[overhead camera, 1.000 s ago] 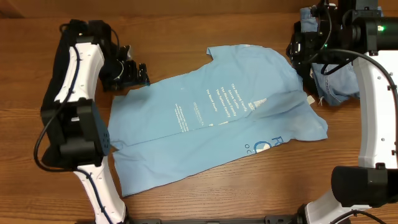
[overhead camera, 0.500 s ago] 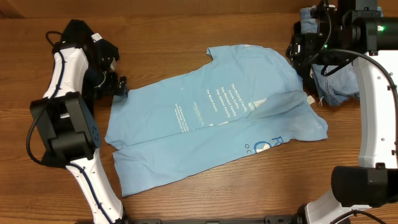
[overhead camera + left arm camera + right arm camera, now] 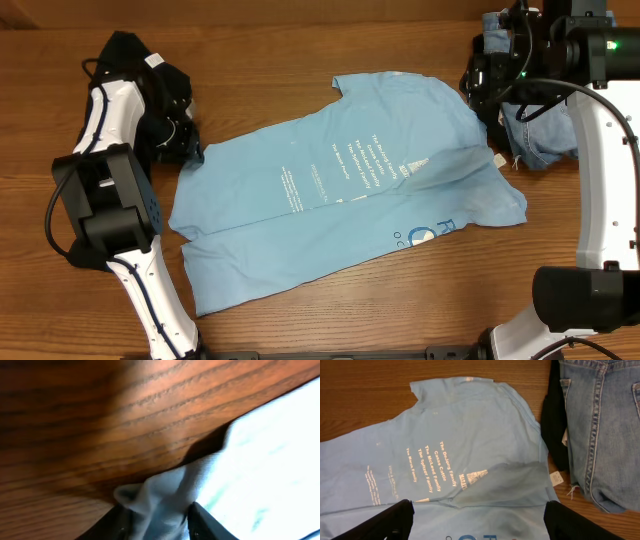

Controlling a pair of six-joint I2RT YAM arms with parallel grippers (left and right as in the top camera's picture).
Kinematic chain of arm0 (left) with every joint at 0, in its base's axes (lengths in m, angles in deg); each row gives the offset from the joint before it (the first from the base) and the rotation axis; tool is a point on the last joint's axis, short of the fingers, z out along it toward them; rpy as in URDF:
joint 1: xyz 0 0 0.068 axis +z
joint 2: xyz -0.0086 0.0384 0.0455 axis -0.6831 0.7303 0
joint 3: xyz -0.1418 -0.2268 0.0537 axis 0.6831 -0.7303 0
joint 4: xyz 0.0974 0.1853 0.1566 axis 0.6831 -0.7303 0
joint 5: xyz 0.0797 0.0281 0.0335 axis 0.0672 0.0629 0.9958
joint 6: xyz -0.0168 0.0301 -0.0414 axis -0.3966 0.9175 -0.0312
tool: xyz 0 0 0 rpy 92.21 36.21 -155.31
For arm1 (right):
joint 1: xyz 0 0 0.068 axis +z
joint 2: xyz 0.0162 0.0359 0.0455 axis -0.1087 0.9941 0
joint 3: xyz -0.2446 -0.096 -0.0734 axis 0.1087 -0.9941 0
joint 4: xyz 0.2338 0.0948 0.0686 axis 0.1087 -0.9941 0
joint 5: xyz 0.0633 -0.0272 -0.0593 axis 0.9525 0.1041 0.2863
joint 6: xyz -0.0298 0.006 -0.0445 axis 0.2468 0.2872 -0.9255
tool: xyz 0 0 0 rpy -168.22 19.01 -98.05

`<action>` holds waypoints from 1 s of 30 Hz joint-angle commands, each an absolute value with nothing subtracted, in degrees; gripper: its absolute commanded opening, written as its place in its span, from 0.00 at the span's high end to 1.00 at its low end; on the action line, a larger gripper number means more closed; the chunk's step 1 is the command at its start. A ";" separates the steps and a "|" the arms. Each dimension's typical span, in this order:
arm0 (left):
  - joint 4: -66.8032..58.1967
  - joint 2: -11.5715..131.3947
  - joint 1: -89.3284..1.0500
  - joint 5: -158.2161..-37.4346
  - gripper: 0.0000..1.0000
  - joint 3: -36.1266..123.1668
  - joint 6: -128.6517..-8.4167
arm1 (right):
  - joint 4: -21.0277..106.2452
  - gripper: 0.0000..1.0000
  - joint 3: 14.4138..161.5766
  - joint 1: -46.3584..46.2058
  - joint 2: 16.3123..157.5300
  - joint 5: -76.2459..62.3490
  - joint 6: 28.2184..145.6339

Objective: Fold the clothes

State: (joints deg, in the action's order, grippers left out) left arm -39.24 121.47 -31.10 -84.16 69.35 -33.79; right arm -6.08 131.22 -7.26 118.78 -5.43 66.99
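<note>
Wood-grain table (image 3: 300, 40): the far-left corner of the T-shirt (image 3: 340, 190) is pinched by the left gripper (image 3: 159, 510); the right gripper (image 3: 477, 507) is held wide, empty. Such a thin bite could be lost when lifted.

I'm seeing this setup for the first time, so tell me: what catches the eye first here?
A light-blue T-shirt lies spread across the middle of the wooden table, white text lines up. The left end effector pinches bunched fabric at its left corner. At the far right lie blue denim shorts, beside the shirt, where the right end effector hangs open.
</note>
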 commanded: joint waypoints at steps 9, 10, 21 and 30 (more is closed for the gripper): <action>-39.39 122.19 -31.43 -75.90 0.96 71.61 -38.16 | -1.73 0.17 131.83 -6.93 118.95 -5.93 67.01; -40.84 122.17 -31.43 -75.03 0.96 73.31 -38.16 | -0.72 0.16 131.83 -6.93 118.95 -5.65 67.01; -53.62 122.17 -31.45 -69.56 0.96 91.50 -41.44 | 6.05 0.16 131.81 -5.94 121.12 -4.42 66.99; -57.32 120.82 -31.49 -67.38 0.96 96.59 -46.36 | 18.53 0.17 131.81 -2.10 129.95 -4.45 67.21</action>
State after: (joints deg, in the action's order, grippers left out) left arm -57.05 121.69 -31.47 -69.15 94.77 -43.13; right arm 16.74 131.24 -3.02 126.49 -4.71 67.01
